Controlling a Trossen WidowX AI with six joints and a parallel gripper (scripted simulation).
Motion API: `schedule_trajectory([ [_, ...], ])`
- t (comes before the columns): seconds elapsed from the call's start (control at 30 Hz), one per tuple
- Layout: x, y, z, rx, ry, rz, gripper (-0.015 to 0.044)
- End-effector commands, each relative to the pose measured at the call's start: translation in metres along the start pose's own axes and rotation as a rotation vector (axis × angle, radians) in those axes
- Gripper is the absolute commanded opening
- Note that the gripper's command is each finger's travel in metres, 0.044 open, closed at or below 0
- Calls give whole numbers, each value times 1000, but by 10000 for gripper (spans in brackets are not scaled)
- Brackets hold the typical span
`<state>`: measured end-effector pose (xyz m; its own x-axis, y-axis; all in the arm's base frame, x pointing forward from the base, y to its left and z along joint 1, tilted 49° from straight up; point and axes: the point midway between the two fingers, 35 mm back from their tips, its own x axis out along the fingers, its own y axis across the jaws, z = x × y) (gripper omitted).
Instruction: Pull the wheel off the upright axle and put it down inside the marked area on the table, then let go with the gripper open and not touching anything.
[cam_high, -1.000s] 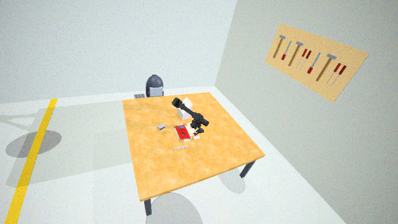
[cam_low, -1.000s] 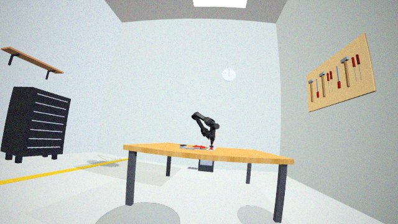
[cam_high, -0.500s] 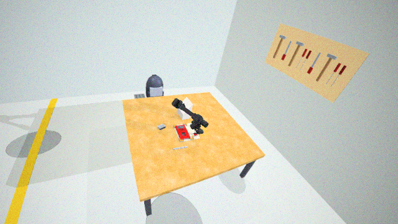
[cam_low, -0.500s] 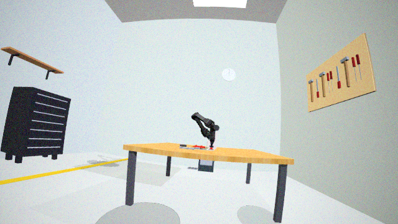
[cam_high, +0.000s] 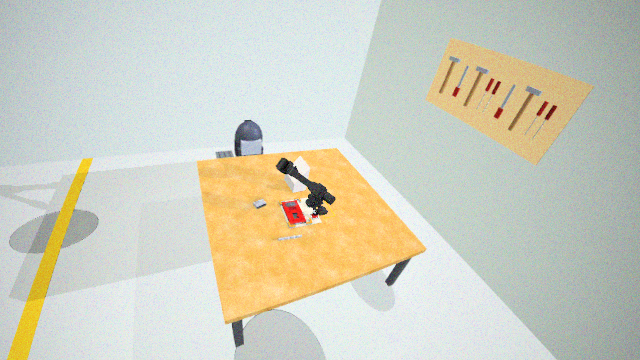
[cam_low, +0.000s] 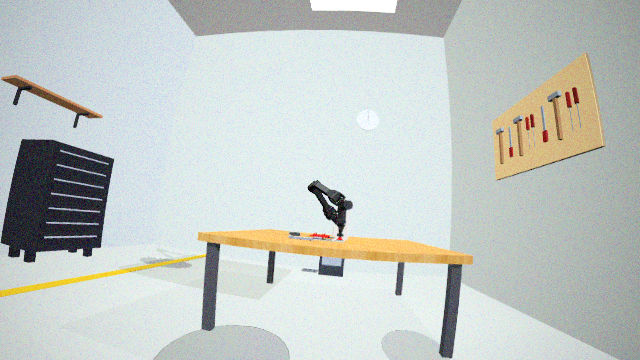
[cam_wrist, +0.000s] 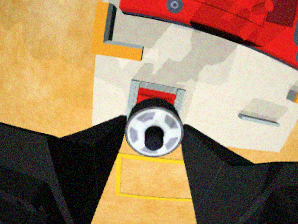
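Observation:
The wheel, with a silver spoked face and a black tyre, is at the centre of the wrist view. The dark upright axle shows in its middle, so the wheel is still around it. My gripper is shut on the wheel, one black finger on each side. In the top view the arm hides the wheel. The marked area, a yellow outline, lies on the table just below the wheel in the wrist view, partly hidden by the right finger.
A red car body lies on the pale board. An orange corner bracket, a red block in a grey frame and a thin grey bar are also there. A small grey block stands on the table.

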<state>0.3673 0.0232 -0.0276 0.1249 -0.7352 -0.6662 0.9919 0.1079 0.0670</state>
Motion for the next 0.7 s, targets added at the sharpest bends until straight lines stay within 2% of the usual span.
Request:
schedule_trajectory([
  [0.0,-2,1,0,6,2,3,0],
  [0.67,-9,1,-1,5,2,4,0],
])
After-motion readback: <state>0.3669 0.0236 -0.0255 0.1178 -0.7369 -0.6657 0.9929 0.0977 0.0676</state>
